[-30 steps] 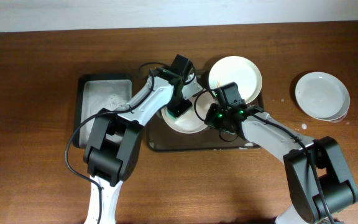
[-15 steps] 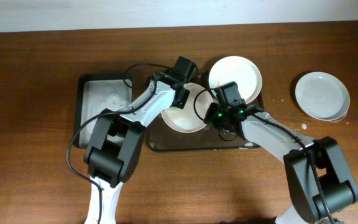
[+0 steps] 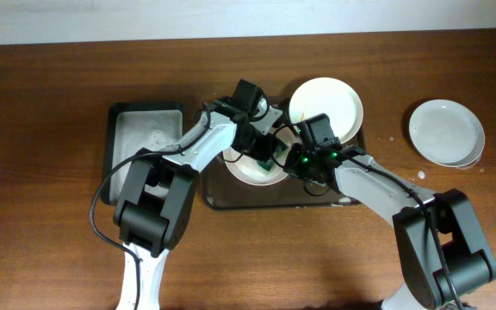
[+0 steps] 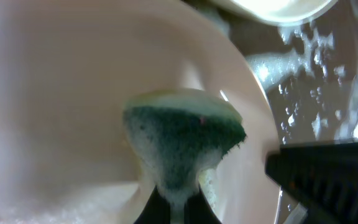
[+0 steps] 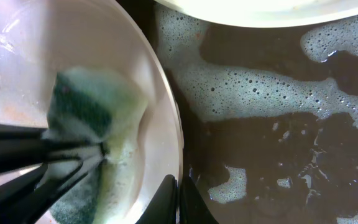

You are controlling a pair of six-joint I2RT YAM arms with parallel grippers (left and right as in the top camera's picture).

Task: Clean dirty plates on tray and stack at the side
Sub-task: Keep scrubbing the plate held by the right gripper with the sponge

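Observation:
A white plate [image 3: 250, 168] lies in the left part of the dark tray [image 3: 274, 200]. My left gripper [image 3: 268, 153] is shut on a green and yellow sponge [image 4: 182, 140] and presses it on the inside of this plate [image 4: 61, 93]. My right gripper [image 3: 293, 160] is shut on the plate's right rim [image 5: 166, 130]; the sponge [image 5: 92, 109] shows there too. A second white plate [image 3: 330, 102] leans at the tray's back right and shows at the top of the right wrist view [image 5: 260, 9]. More white plates [image 3: 444, 132] sit stacked on the table at the right.
A narrower dark tub [image 3: 140, 138] with white foam stands left of the tray. The tray floor [image 5: 278, 143] is wet with patches of white foam. Black cables run over both arms above the tray.
My left gripper has moved the sponge from the plate's upper left rim to its right side, close to my right gripper. The right gripper and the plates have stayed put.

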